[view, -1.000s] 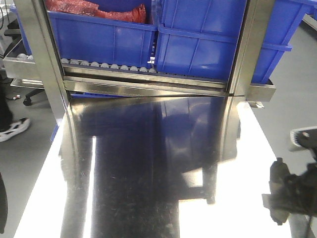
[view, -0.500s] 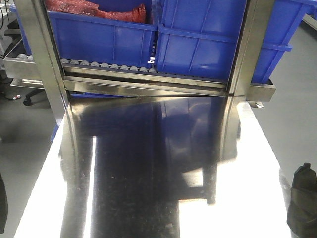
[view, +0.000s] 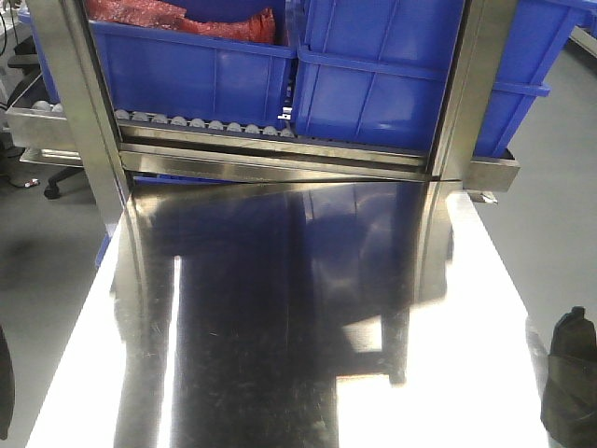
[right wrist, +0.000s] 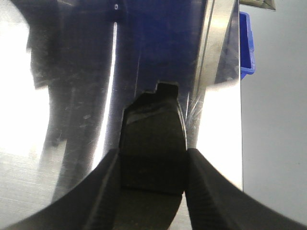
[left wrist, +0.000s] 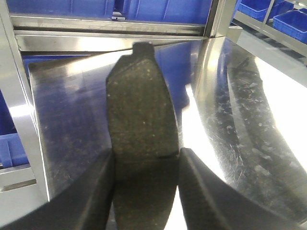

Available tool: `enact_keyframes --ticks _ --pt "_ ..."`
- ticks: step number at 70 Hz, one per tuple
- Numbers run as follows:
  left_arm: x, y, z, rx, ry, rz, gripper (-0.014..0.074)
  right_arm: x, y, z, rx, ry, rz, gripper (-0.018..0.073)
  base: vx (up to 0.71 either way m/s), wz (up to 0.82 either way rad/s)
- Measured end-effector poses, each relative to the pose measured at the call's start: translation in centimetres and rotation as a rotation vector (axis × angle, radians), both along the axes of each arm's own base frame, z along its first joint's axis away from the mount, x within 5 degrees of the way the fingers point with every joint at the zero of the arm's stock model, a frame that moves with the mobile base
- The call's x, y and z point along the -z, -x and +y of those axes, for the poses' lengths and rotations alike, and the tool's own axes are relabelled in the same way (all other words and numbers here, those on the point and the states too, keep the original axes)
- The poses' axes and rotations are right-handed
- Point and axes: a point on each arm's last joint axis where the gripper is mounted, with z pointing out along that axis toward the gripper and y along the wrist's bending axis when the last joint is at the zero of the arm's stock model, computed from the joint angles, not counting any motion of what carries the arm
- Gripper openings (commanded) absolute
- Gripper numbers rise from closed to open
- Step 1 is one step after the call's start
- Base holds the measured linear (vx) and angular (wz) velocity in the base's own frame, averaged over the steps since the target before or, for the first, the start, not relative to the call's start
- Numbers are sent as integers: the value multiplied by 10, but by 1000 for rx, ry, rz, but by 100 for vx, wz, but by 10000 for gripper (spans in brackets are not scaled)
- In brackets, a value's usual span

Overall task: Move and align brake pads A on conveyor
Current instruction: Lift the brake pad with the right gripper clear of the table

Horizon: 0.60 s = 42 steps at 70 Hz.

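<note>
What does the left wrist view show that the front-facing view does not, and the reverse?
Only the left wrist view: the left gripper shut on a dark speckled brake pad. Only the front-facing view: red material in one bin, and the rack's rollers. Both: the shiny steel table and the blue bins.

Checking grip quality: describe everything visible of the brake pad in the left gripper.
The brake pad is flat, dark grey, speckled and gritty-looking, with curved sides and a small square tab at its far end. A short groove nicks its right edge. The left gripper clamps both side edges, holding it out over the steel table.
</note>
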Motion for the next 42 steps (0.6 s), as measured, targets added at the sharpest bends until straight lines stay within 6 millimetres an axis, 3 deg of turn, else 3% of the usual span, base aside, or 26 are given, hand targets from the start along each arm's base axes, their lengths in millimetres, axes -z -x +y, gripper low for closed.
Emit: enact_keyframes --ticks 42 --pt "0 0 0 0 0 0 157 0 0 0 0 0 0 125 0 0"
